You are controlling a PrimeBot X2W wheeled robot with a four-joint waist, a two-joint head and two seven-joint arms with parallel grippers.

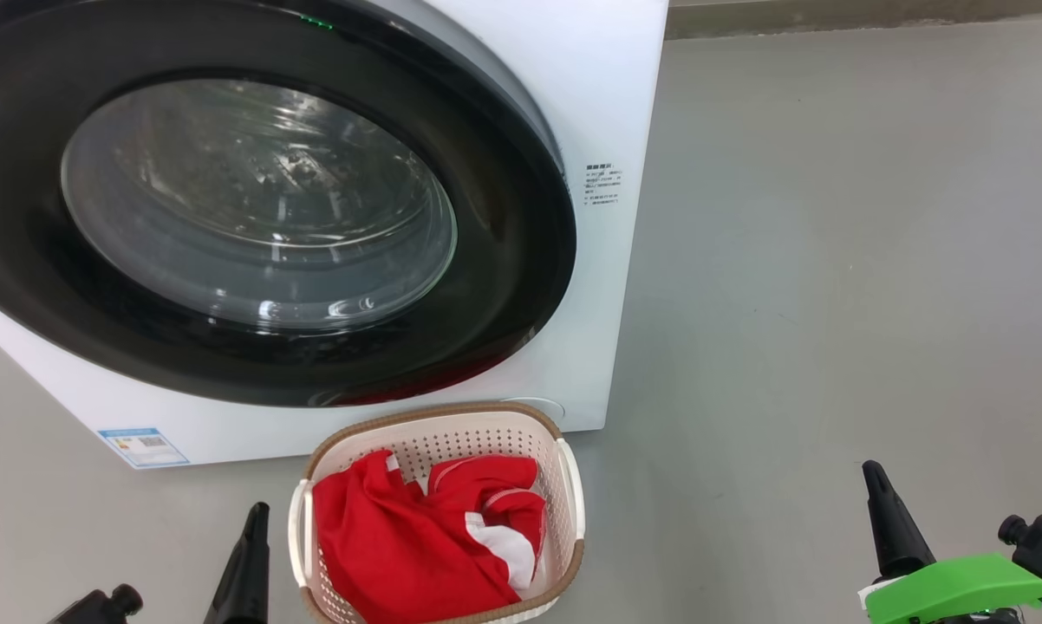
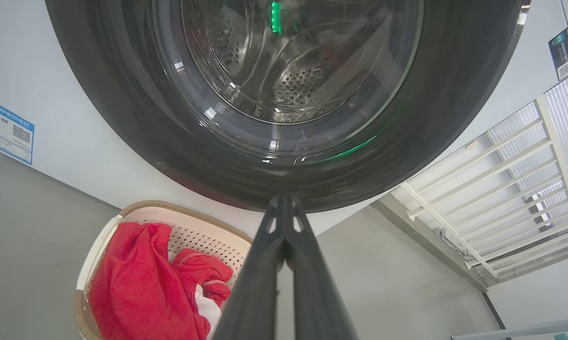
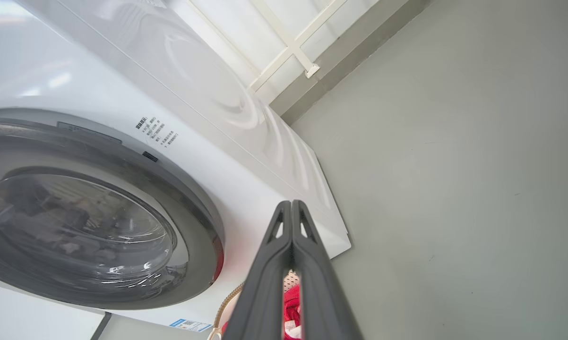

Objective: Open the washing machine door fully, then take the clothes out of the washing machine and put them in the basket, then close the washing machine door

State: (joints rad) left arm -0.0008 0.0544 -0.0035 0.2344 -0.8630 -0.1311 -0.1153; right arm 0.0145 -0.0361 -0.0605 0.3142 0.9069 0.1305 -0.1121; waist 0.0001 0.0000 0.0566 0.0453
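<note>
The left claw [image 1: 259, 513] has its two dark fingers pressed together and grips nothing. It hangs free over the grey floor [image 1: 833, 260]. The right claw [image 1: 873, 473] is likewise pressed shut and empty, with a bright green part [image 1: 963, 585] mounted just behind its fingers.

The basket [image 1: 439, 416] stands on the floor just to the right of the left claw, close but not touching it. It is well apart from the right claw, which has it off to its left. The clothes [image 1: 400, 546] lie heaped inside the basket, red fabric with a white panel showing on the side nearer the right claw.

Ahead of both claws, past the basket's far rim, stands the washing machine [image 1: 612, 104]. The washing machine door [image 1: 508, 286] lies closed against its front, straight ahead of the left claw's tip and off to the left of the right claw. Through the glass window [image 1: 261, 199] the perforated steel drum shows, with no red fabric visible in it. The glossy black rim picks up a red reflection at its lowest edge, just beyond the basket.

A blue-edged energy sticker [image 1: 144, 446] sits on the machine's lower front corner, ahead of the left claw and to its left. A small block of print [image 1: 602, 184] sits beside the door on the right claw's side.
</note>
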